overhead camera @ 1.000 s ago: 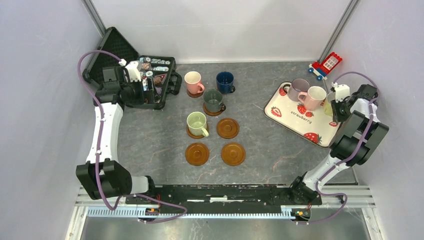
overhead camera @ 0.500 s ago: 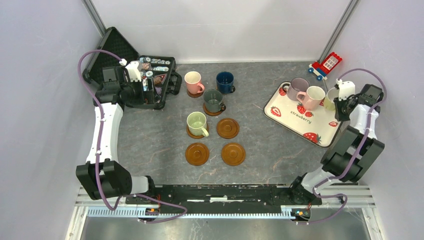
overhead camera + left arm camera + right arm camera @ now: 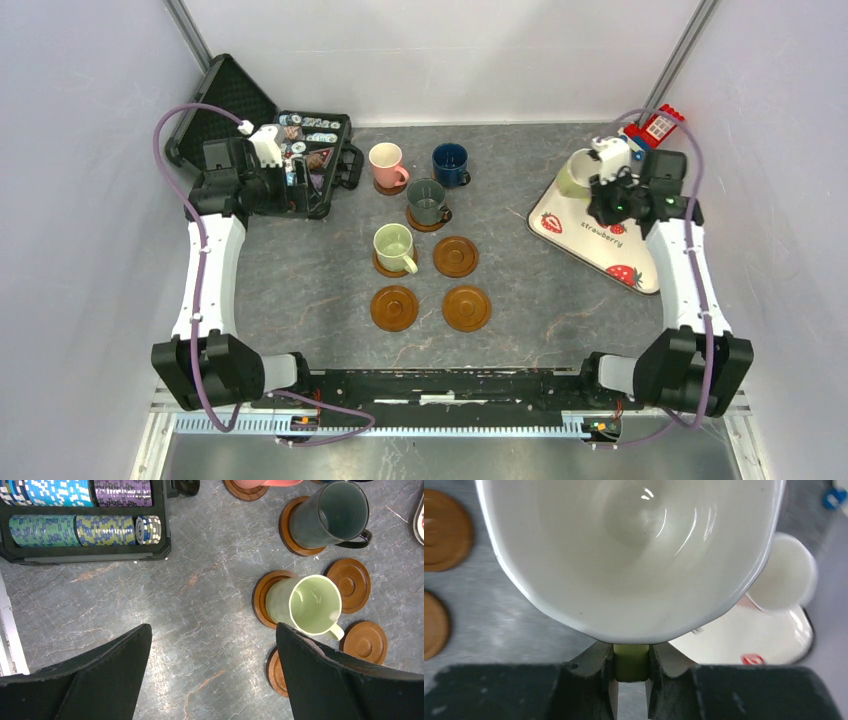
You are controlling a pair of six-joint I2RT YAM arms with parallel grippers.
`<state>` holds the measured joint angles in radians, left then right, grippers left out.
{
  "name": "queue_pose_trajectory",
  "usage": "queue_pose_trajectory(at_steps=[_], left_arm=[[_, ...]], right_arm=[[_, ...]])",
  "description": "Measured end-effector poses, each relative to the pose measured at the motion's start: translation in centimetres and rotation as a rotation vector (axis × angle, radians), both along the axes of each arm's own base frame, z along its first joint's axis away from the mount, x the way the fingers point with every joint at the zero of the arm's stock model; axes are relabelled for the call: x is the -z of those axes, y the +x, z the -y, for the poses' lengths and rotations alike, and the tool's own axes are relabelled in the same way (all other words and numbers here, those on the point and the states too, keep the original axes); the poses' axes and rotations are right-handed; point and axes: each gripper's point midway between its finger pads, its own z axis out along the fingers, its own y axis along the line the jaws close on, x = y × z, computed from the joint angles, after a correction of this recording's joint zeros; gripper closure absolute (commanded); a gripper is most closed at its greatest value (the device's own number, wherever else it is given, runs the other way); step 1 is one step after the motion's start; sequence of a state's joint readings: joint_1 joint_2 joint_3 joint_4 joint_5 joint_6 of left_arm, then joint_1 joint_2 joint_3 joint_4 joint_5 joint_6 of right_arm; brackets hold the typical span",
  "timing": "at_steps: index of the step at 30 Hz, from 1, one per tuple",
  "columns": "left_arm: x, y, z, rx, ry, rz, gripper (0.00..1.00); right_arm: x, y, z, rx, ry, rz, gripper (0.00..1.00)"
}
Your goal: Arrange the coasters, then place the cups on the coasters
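My right claw [image 3: 631,655] is clenched on the handle of the cream cup [image 3: 634,555]. In the wrist view the yellowish handle sits between the two fingers, and the mouth of the cup fills almost the whole picture. From above, the cup hangs over the far left corner of the tray [image 3: 575,235], and I judge it is lifted off the surface. Whether it is fully level, I cannot tell.

What matters for the coming move is the direction. The three bare coasters [image 3: 455,256] lie to the left of this claw and nearer to the arm bases, well apart from the tray. The closest bare one is just beside the green cup [image 3: 394,247], on its right. The cream cup sticks out from the claw on its left side, handle toward the fingers, so I think the cup would lead on the way across. The right arm is the one for this, since it has the cup.

The left claw [image 3: 212,627] is released, fingers wide apart, above the table near the chip case [image 3: 85,525].
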<state>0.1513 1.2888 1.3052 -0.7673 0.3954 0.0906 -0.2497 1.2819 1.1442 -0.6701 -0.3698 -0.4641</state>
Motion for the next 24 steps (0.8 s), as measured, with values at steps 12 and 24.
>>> queue_pose_trajectory(at_steps=[12,24], left_arm=[[-0.5,-1.7,0.2,-0.001,0.005,0.029,0.00],[0.5,-1.8,0.4,-0.027,-0.026,0.004,0.00]], right_arm=[[1.7,-3.2,-15.1,-0.231,0.100,-0.072,1.00],[7.7,-9.6,-24.2,-0.440,0.073,-0.213,1.00]])
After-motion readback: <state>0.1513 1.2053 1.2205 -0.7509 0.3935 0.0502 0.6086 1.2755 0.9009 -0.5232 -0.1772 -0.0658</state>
